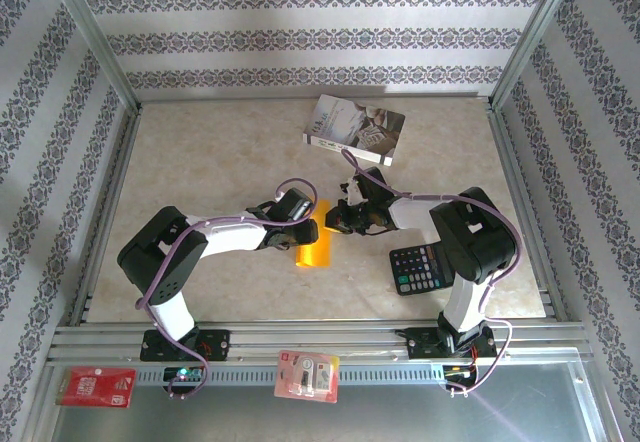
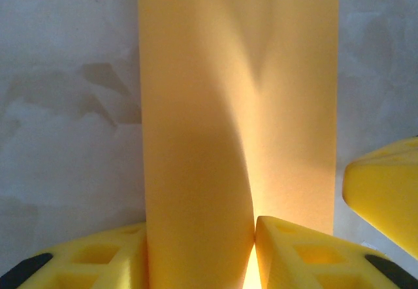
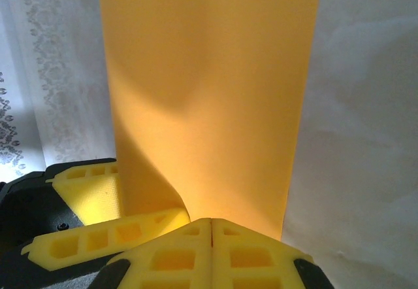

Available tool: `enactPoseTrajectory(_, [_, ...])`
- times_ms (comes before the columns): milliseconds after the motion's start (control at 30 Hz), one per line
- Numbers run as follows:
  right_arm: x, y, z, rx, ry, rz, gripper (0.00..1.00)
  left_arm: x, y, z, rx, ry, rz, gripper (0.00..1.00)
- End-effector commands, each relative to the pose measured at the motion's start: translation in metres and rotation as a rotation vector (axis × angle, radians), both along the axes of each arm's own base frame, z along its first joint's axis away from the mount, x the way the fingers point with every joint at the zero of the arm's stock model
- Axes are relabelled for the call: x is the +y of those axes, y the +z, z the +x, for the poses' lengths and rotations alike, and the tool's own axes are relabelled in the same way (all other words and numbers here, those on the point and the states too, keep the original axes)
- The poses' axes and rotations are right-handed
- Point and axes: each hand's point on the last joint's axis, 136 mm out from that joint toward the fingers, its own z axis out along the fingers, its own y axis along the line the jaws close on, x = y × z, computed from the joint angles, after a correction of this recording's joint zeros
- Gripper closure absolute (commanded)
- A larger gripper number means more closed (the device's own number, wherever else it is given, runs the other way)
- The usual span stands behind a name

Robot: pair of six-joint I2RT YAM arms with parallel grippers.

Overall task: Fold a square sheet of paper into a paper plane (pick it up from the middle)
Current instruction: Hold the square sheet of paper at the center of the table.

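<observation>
The square sheet of paper (image 1: 314,244) is orange-yellow and bent into a doubled, curved strip above the table's middle, held between both arms. In the left wrist view the paper (image 2: 235,93) rises as a tall band, and a rounded loop of it fills the gap of my left gripper (image 2: 199,237), which is part open around it. My right gripper (image 3: 212,223) has its yellow fingers pressed together on the paper's (image 3: 209,86) lower edge. From above, the left gripper (image 1: 310,228) and right gripper (image 1: 336,219) meet tip to tip at the sheet. No dart shape is visible.
A grey-white printed book (image 1: 355,129) lies at the back of the table. A black calculator (image 1: 422,267) sits by the right arm's base. A red packet (image 1: 96,386) and a blister pack (image 1: 307,375) rest on the front rail. Metal frame posts stand at both sides.
</observation>
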Motion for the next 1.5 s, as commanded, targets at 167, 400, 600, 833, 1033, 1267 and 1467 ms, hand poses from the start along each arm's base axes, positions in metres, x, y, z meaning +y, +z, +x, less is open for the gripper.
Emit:
enactPoseTrajectory(167, [0.001,-0.007,-0.005,0.027,0.006,0.0,1.0,0.041,-0.072,-0.036,0.157,0.022,0.188,0.57])
enactPoseTrajectory(400, [0.0,-0.011,-0.007,0.034,0.005,-0.007,1.0,0.04,-0.074,-0.037,0.158,0.021,0.187,0.56])
enactPoseTrajectory(600, [0.0,-0.012,-0.008,0.042,0.005,-0.008,1.0,0.041,-0.074,-0.037,0.159,0.021,0.19,0.56])
enactPoseTrajectory(833, [0.001,-0.011,-0.01,0.046,0.006,-0.006,1.0,0.04,-0.075,-0.037,0.16,0.02,0.19,0.56])
enactPoseTrajectory(1033, [0.004,-0.013,-0.012,0.052,0.013,-0.011,1.0,0.04,-0.074,-0.037,0.157,0.02,0.191,0.56])
enactPoseTrajectory(1267, [0.004,-0.021,-0.016,0.068,0.015,-0.032,1.0,0.041,-0.075,-0.038,0.159,0.021,0.192,0.56])
enactPoseTrajectory(1467, [-0.004,-0.031,-0.018,0.086,0.006,-0.081,1.0,0.041,-0.074,-0.038,0.158,0.021,0.192,0.56])
